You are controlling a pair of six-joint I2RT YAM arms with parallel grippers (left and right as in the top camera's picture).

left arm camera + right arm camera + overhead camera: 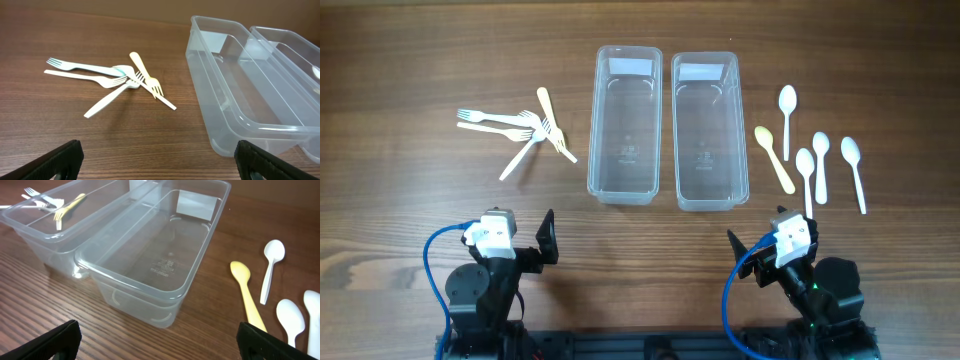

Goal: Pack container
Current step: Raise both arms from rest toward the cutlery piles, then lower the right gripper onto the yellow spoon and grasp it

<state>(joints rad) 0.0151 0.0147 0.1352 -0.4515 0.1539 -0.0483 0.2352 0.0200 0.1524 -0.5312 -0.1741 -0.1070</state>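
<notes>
Counter (420, 60): brown, with darker streaks of wood grain. Left container (624, 130) and right container (708, 135): clear, colourless plastic, each with a whitish patch at one end. White forks (495, 122) lie with one pale yellow fork (548, 110), and white spoons (821, 170) with one yellow spoon (775, 158). Left claw (159, 162) and right claw (160, 342): black fingers. Cables (435, 250): blue.
</notes>
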